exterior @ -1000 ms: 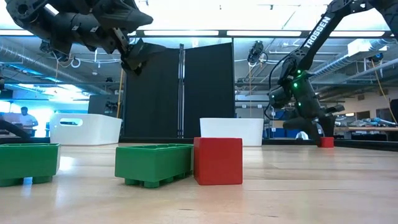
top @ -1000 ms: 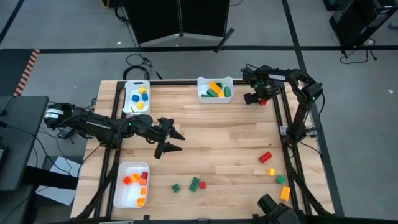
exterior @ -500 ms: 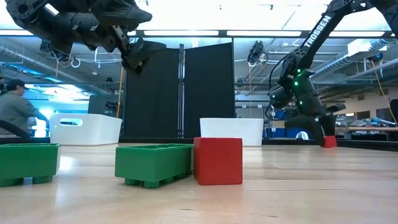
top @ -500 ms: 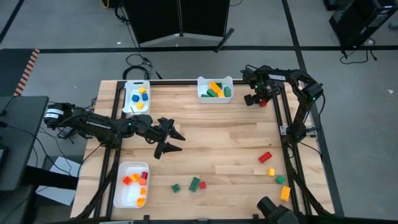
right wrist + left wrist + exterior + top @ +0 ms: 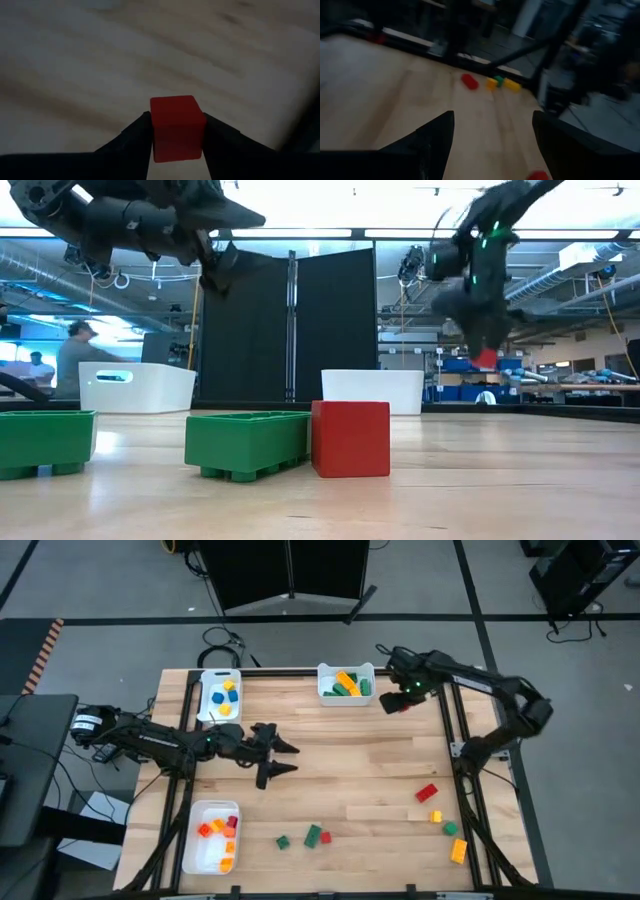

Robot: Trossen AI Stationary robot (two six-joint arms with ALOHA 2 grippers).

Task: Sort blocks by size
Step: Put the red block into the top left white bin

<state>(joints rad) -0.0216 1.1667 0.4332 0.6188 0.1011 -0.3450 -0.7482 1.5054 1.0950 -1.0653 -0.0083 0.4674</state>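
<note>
A small red block (image 5: pixel 177 127) hangs above the table's far right part, just right of the far middle tray (image 5: pixel 322 670). My right gripper (image 5: pixel 400 700) is shut on it. In the low view the red block (image 5: pixel 485 358) shows well above the tabletop. My left gripper (image 5: pixel 280 758) hovers open over the table's left middle, with nothing between its fingers (image 5: pixel 437 135). Loose blocks lie on the wood: a red one (image 5: pixel 427 792), a yellow one (image 5: pixel 436 816), a green one (image 5: pixel 451 829) and an orange one (image 5: pixel 459 851) at the right. Two green blocks (image 5: pixel 314 835) and a red block (image 5: pixel 326 837) lie near the front. My right gripper pinches the red block between its two fingers, one on each of two opposite side faces (image 5: pixel 155 130). The fingers come from above and point down. The block hangs level, clear of the table.
Three white trays stand on the table. The far left one (image 5: pixel 207 690) holds blue and yellow blocks. The far middle one holds green, yellow and orange blocks. The near left one (image 5: pixel 195 840) holds red and orange blocks. People move in the room behind (image 5: pixel 75 355).
My right gripper has risen from the table's far right corner and swung toward the far middle tray. It has carried the red block up off the wood. My left gripper has turned a little in place.
</note>
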